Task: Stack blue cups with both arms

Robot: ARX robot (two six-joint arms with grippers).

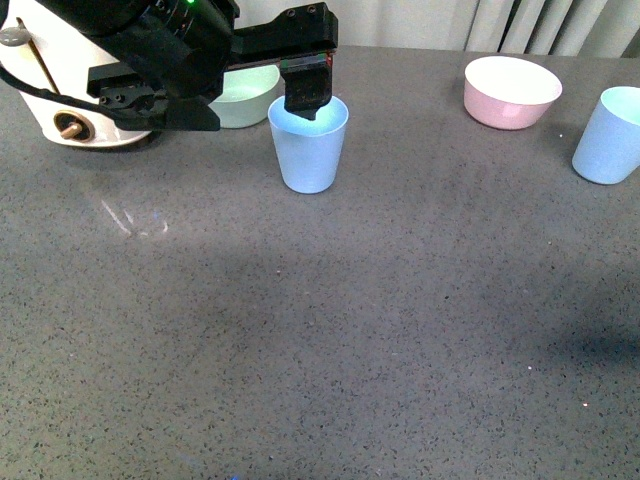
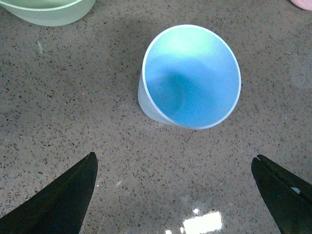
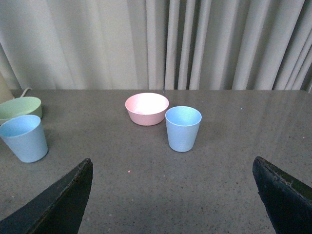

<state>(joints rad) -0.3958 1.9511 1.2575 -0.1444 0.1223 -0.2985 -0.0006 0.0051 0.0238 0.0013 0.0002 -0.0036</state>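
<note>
One blue cup (image 1: 308,145) stands upright on the grey table, left of centre at the back. My left gripper (image 1: 306,105) hovers right over its rim, open and empty. In the left wrist view the cup (image 2: 190,78) lies beyond the spread fingertips (image 2: 63,200), and the gripper (image 2: 173,195) holds nothing. The second blue cup (image 1: 608,135) stands upright at the far right edge. In the right wrist view this cup (image 3: 183,127) stands well ahead of my open, empty right gripper (image 3: 173,200), and the first cup (image 3: 24,137) is far to one side. The right arm is not in the front view.
A pink bowl (image 1: 511,90) sits at the back right, close to the second cup. A green bowl (image 1: 245,98) sits behind the first cup, partly hidden by my left arm. A white rounded appliance (image 1: 50,75) stands at the back left. Curtains (image 3: 195,44) hang behind the table.
</note>
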